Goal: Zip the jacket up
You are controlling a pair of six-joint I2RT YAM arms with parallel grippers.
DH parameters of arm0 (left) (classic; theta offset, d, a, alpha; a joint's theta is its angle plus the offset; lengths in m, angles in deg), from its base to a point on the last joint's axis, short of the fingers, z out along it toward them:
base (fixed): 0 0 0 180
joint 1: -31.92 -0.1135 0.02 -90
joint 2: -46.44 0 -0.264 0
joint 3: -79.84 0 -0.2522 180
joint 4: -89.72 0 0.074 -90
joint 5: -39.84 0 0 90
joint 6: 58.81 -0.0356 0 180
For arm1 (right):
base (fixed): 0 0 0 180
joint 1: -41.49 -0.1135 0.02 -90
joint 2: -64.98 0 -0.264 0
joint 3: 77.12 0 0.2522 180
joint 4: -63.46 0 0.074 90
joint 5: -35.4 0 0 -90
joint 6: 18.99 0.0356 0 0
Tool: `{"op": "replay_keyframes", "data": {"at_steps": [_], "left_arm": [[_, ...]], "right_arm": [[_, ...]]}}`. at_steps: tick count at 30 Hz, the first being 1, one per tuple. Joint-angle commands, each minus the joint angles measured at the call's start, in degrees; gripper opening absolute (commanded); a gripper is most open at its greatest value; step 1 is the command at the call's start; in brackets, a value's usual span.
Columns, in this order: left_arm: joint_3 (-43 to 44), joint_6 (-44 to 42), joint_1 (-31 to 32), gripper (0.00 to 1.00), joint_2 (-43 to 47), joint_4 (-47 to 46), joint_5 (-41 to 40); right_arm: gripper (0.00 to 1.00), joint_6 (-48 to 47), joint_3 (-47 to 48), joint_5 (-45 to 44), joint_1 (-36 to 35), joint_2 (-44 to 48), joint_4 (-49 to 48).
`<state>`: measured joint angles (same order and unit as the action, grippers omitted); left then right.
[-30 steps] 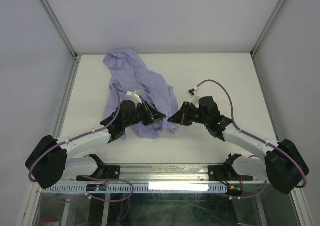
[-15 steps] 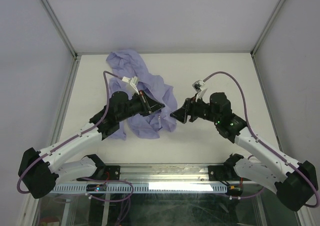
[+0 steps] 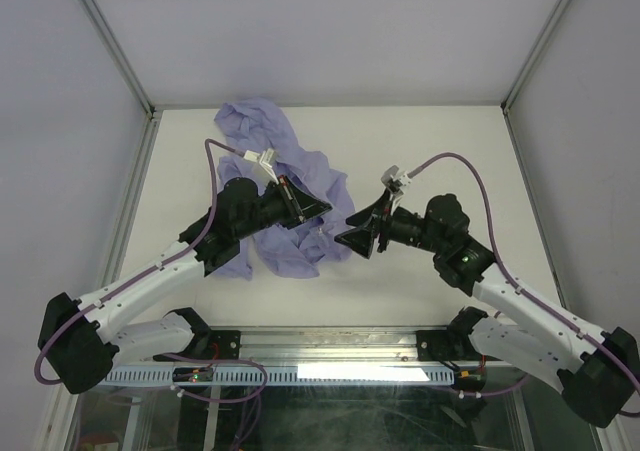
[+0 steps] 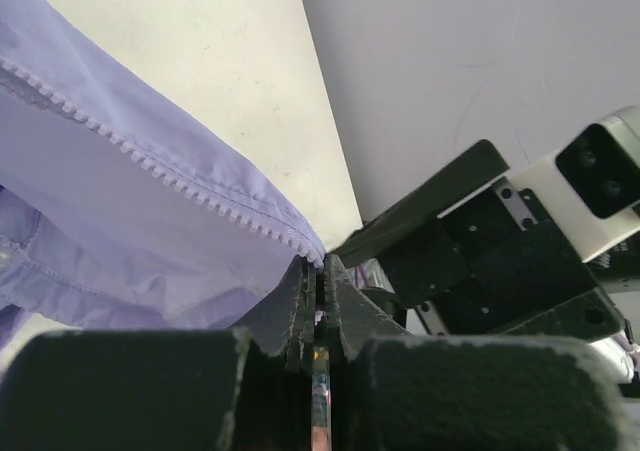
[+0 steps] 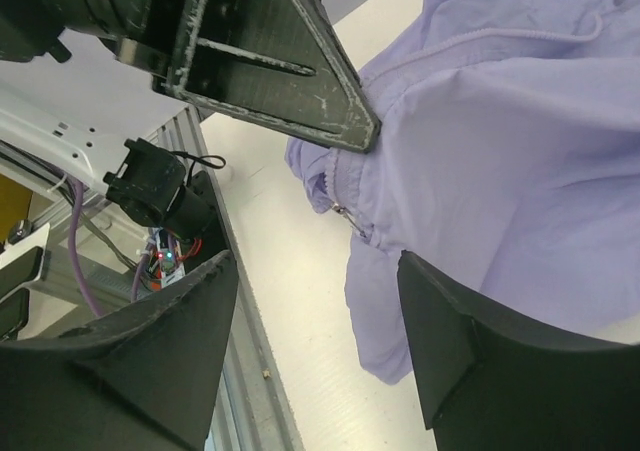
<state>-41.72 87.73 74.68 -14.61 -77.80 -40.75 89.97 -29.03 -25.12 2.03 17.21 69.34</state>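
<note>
The lavender jacket (image 3: 290, 171) lies crumpled on the white table (image 3: 440, 141), left of centre. My left gripper (image 3: 316, 209) is shut on its zipper edge, and in the left wrist view the toothed zipper tape (image 4: 190, 186) runs straight into the closed jaws (image 4: 322, 271). My right gripper (image 3: 358, 235) stands open just right of that spot, apart from the cloth. From the right wrist view, the hanging jacket (image 5: 500, 151) and a small metal zipper pull (image 5: 345, 214) sit beyond the spread fingers (image 5: 170, 351), with the left gripper (image 5: 290, 61) above them.
Grey walls with metal frame posts (image 3: 120, 61) enclose the table on three sides. A metal rail (image 3: 330, 356) with cables runs along the near edge between the arm bases. Bare table surface lies right of the jacket.
My right gripper has opened and let go of the jacket, rising higher above the table. The left gripper, still shut, has lifted the jacket edge higher.
</note>
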Motion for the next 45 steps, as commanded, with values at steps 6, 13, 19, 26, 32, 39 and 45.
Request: {"op": "replay_keyframes", "data": {"at_steps": [6,13,19,26,32,39,45], "left_arm": [[0.7,3.0,0.2,0.00,0.0,-7.1,8.2],[0.6,3.0,0.2,0.00,0.2,-8.0,11.3],[1.7,0.4,0.0,0.00,0.1,-4.9,12.6],[2.3,0.0,-0.1,0.00,-0.4,-4.2,12.8],[1.9,0.8,-0.2,0.00,-1.1,-5.7,12.9],[2.4,-1.2,-0.4,0.06,-0.5,-2.6,9.9],[0.3,-2.7,-0.8,0.39,3.1,1.0,6.5]], "right_arm": [[0.75,-5.6,-3.6,0.2,-0.5,-6.8,-16.7],[0.73,-9.4,-1.9,10.0,0.9,-11.2,-19.3],[0.68,-9.3,-0.7,20.8,4.1,-12.3,-20.0],[0.50,-10.1,2.0,25.1,4.2,-14.3,-16.9],[0.31,-9.8,2.1,25.6,4.3,-15.3,-18.0],[0.00,-6.5,4.2,28.3,5.3,-17.3,-16.5],[0.00,2.1,6.7,26.5,6.6,-19.2,-16.3]]}}
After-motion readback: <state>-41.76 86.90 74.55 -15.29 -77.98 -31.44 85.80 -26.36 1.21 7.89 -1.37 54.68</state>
